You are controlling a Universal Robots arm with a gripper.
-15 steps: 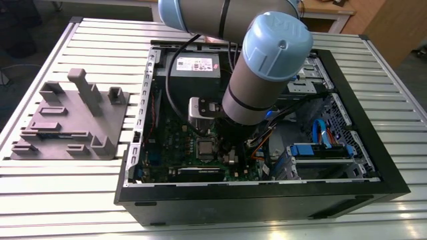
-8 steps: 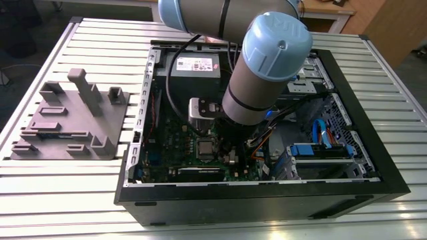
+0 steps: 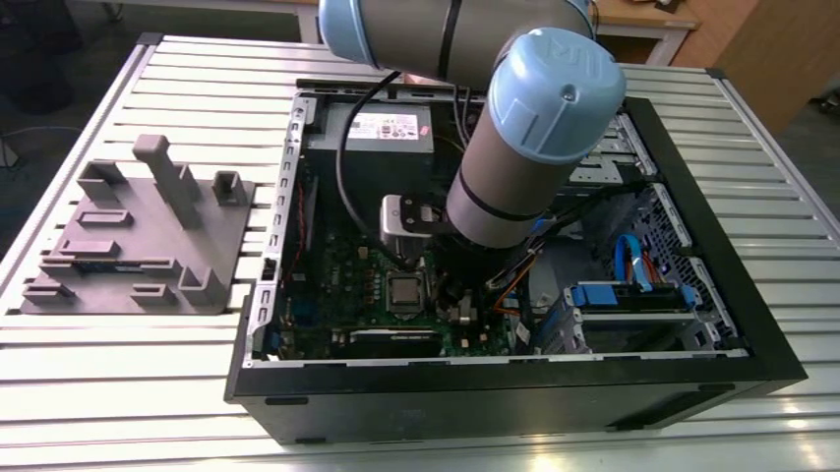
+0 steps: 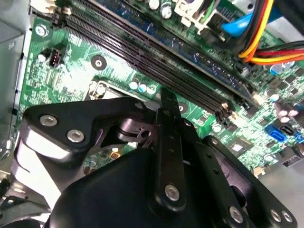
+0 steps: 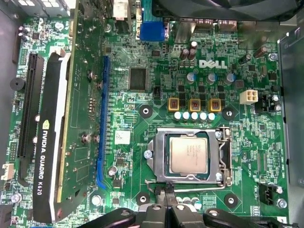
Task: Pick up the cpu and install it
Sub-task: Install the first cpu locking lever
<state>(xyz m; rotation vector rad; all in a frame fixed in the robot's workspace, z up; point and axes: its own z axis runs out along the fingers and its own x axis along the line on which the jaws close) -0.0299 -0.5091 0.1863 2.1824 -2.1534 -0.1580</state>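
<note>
The cpu (image 5: 188, 155), a small square chip with a silvery-grey top, lies flat in the motherboard socket, with the metal socket frame (image 5: 156, 156) around it. In the exterior view the cpu (image 3: 403, 292) sits just in front of the arm's wrist. My gripper (image 5: 168, 195) hovers just beside the socket's edge, above the board. Its black fingers (image 4: 168, 107) are pressed together with nothing between them. It is not touching the chip.
The motherboard (image 5: 142, 57) lies inside an open black PC case (image 3: 525, 388) on a slatted table. A graphics card (image 5: 52, 142), memory slots (image 4: 156, 61), coloured cables (image 4: 266, 42) and a power supply (image 3: 389, 130) crowd the case. A grey fixture (image 3: 138, 231) stands at the exterior view's left.
</note>
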